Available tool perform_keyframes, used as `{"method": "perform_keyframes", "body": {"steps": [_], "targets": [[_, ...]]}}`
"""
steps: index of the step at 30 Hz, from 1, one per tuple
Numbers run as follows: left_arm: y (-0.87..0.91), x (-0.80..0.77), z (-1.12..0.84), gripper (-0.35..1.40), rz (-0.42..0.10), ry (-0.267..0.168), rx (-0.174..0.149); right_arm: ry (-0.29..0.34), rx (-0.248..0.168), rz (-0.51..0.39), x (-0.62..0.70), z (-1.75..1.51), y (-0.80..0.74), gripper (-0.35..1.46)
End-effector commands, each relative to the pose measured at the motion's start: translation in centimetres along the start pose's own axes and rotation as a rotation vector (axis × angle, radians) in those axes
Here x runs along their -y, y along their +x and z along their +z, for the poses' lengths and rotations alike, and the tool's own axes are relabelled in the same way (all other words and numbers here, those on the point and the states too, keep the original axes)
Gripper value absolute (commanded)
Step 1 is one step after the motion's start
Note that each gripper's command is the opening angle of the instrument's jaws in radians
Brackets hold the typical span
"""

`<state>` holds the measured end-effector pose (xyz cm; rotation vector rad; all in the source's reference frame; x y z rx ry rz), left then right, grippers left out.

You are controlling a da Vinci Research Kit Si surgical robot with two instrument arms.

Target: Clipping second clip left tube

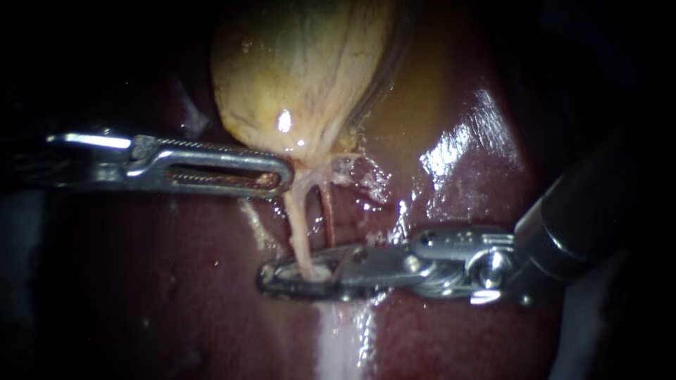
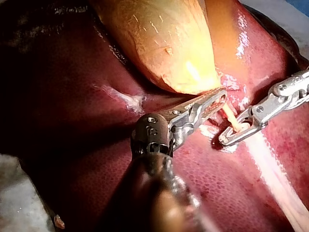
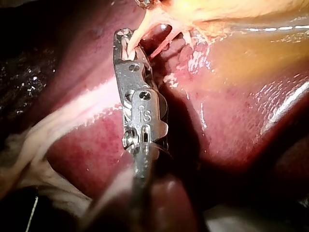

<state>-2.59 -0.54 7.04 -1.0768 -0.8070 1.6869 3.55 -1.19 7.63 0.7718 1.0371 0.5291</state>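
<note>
Endoscope view, close on the tissue: one gallbladder, yellowish and glossy, is seen lying on one dark red liver, and two instruments and two tubes are counted. From the gallbladder's narrow end the two tubes are seen running down side by side, slightly apart: the left tube, pale and the thicker, and the right tube, thinner and reddish. The right instrument is seen entering from the right, and its jaws are clenched on the left tube at the tube's lower end, one jaw on each side of it. The right tube lies outside them and is lost from sight at their upper edge. The left instrument is laid across from the left, its slotted tip touching the gallbladder's narrow end just above where the tubes begin; whether anything is held by it cannot be told. The same grip on the left tube is shown in both wrist views. The part of the left tube inside the jaws is mostly hidden, and what else sits between them cannot be made out. The gallbladder's upper part is cut off by the edge, and both shafts are lost in darkness toward the sides
</note>
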Motion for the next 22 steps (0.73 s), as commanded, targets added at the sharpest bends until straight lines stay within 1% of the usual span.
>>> {"method": "perform_keyframes", "body": {"steps": [1,22], "targets": [[0.00,0.01,0.00,-0.35,0.000,-0.001,0.001,-0.001,0.007,-0.001,0.00,0.00,0.00,-0.35],[0.00,0.03,-0.01,-0.35,0.001,-0.002,0.001,-0.001,0.013,0.004,-0.03,-0.02,-0.01,-0.35]]}}
